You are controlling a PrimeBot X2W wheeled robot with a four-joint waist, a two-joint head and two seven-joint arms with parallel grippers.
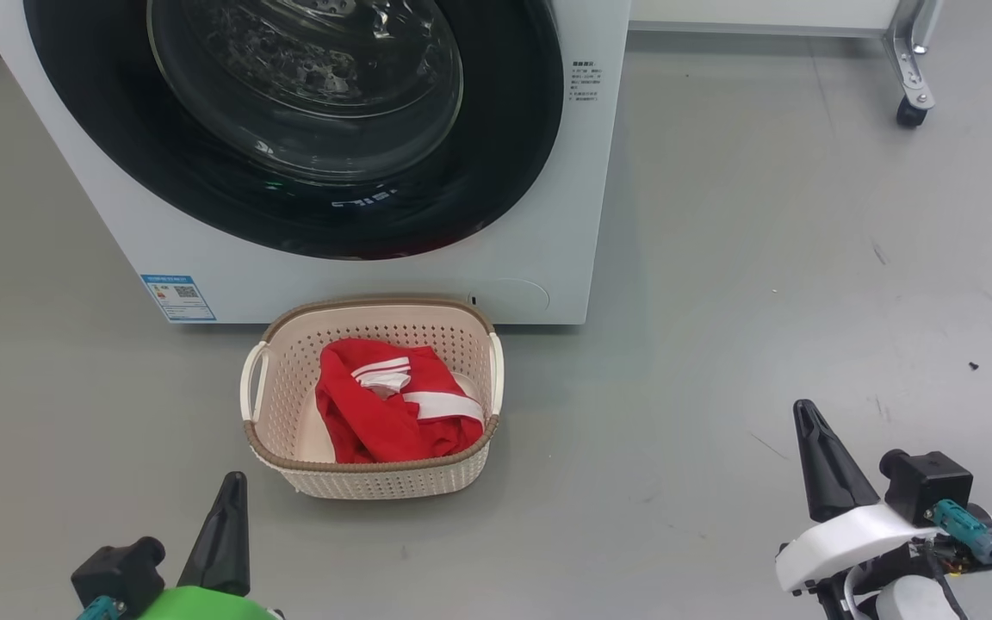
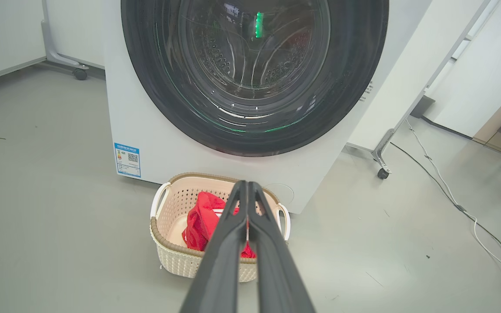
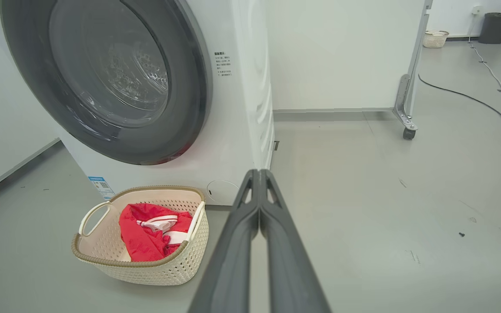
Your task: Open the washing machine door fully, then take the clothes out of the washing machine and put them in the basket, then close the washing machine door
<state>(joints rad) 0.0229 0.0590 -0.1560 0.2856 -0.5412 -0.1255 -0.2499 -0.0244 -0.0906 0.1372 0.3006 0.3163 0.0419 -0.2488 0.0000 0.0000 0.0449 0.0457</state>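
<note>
The white washing machine (image 1: 548,215) fills the top of the head view, its round black door (image 1: 289,129) closed flat against the front. On the floor just before it stands the cream basket (image 1: 373,469) holding the red clothes (image 1: 375,413) with white stripes. My left gripper (image 1: 233,482) sits low at the left, shut and empty, short of the basket. My right gripper (image 1: 806,413) is at the lower right, well clear of the basket, also shut on nothing. The left wrist view has the fingertips (image 2: 247,187) pressed together over the basket (image 2: 176,256); the right wrist view shows its fingers (image 3: 259,174) closed beside the basket (image 3: 146,269).
Grey floor spreads to the right of the machine. A wheeled frame leg (image 1: 909,77) stands at the far right, and cables (image 2: 450,200) trail across the floor beyond it. A white panel wall runs behind.
</note>
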